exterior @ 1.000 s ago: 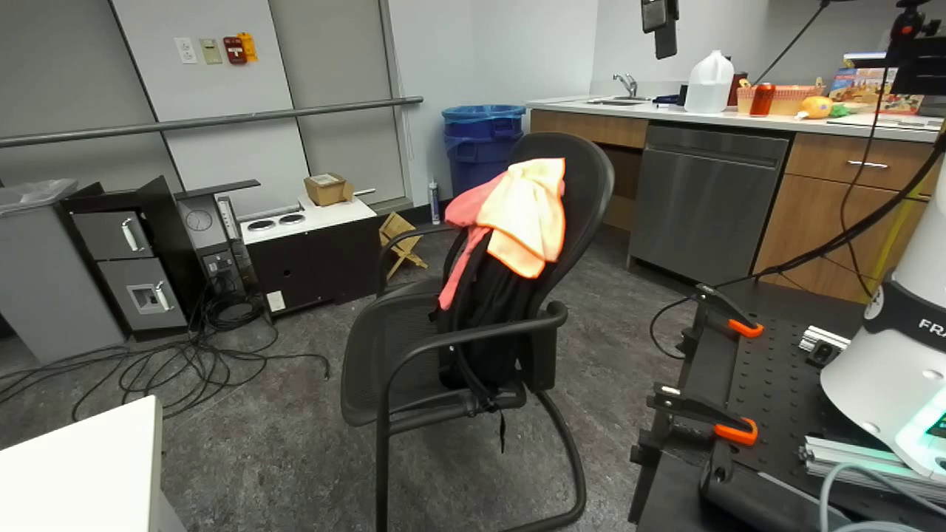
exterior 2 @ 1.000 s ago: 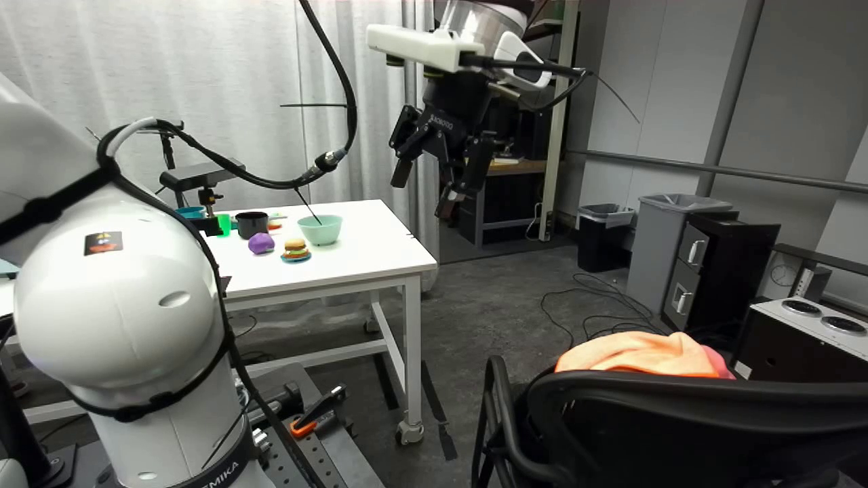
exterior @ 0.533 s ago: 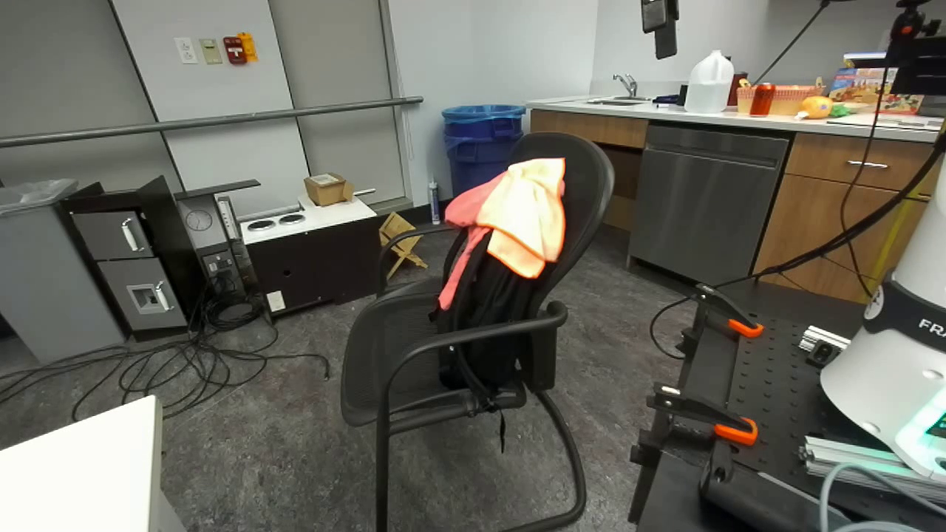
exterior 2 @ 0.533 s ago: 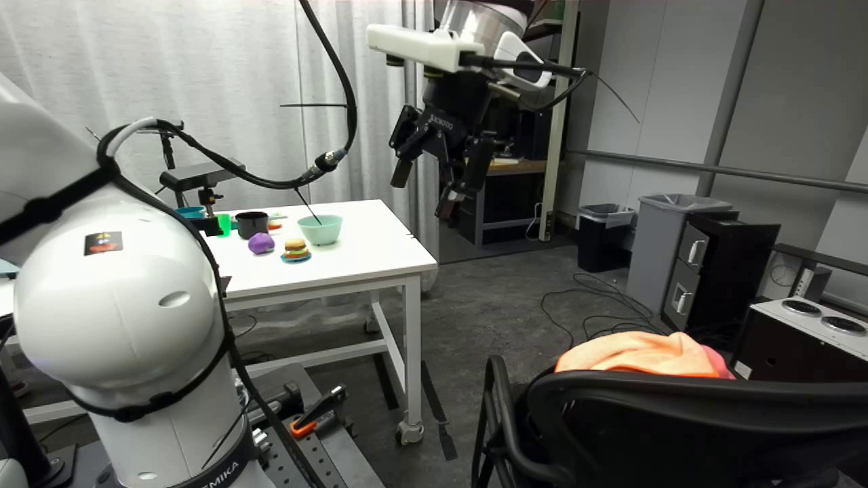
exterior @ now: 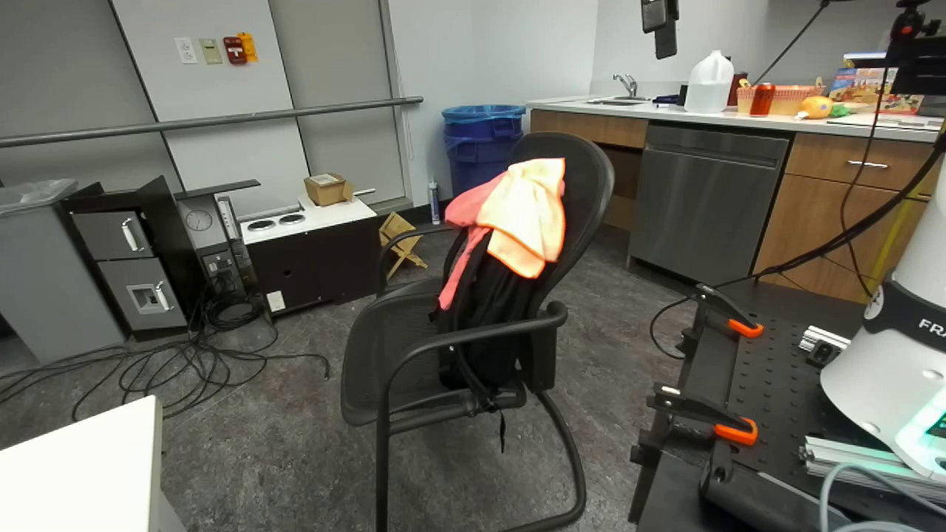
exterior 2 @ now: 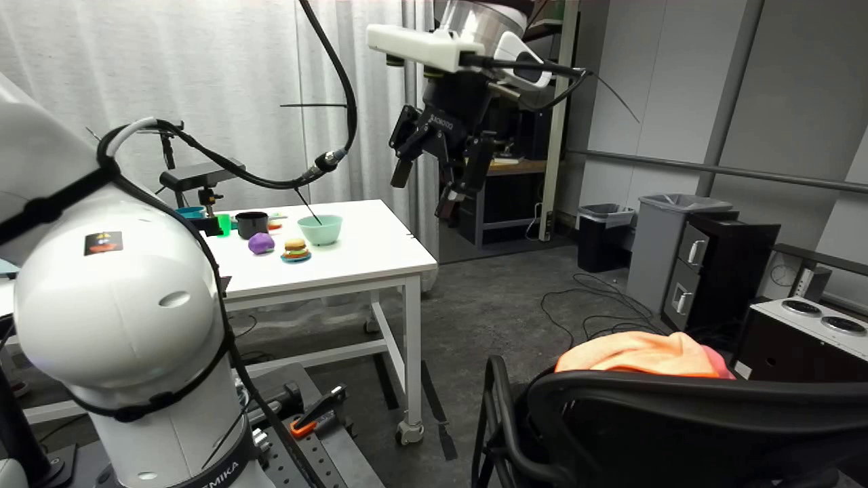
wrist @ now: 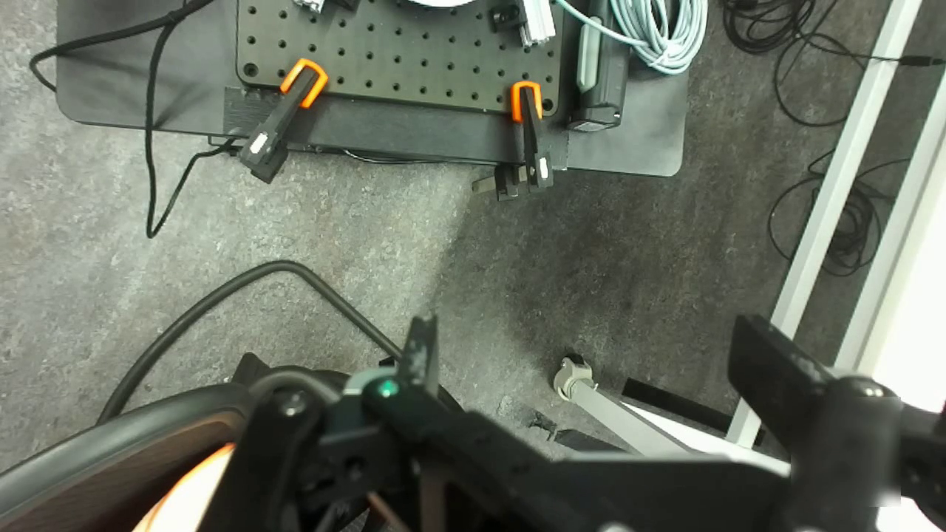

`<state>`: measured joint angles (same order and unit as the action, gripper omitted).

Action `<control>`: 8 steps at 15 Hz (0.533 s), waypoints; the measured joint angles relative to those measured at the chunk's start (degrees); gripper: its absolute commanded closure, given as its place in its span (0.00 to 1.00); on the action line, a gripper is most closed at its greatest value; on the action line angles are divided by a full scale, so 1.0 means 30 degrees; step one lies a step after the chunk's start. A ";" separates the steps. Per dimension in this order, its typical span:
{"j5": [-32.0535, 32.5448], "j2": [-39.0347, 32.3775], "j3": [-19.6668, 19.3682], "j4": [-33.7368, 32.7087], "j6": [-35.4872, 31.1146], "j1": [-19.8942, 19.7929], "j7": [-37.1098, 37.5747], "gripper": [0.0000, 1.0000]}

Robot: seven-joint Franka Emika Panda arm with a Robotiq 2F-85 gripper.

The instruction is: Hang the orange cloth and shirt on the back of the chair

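On the tall curved back of the black mesh office chair (exterior: 589,181), a pale-orange, orange-edged cloth (exterior: 526,216) overlaps a coral-pink cloth (exterior: 465,210), while the black two-fingered claw (wrist: 587,346), spread, hangs well apart.

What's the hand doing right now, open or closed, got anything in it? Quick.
Hand: open, jaws wide apart, holding nothing.

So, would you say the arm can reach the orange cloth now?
Probably yes: the gripper is open and nothing visible covers the orange cloth, though the chair back partly shields it from behind.
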<state>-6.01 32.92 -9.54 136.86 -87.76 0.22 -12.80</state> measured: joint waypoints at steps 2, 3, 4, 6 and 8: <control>0.0000 0.0000 0.0000 0.0000 0.0000 0.0000 0.0000 0.00; 0.0000 0.0000 0.0016 0.0008 0.0000 -0.0009 0.0000 0.00; 0.0008 -0.0001 0.0042 0.0011 -0.0020 -0.0030 0.0000 0.00; 0.0397 0.0006 0.0096 -0.0034 -0.0199 -0.0107 -0.0001 0.00; 0.1240 0.0013 0.0100 -0.0226 -0.0789 -0.0260 -0.0010 0.00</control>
<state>-2.29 32.96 -9.24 136.18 -90.13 -0.56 -12.83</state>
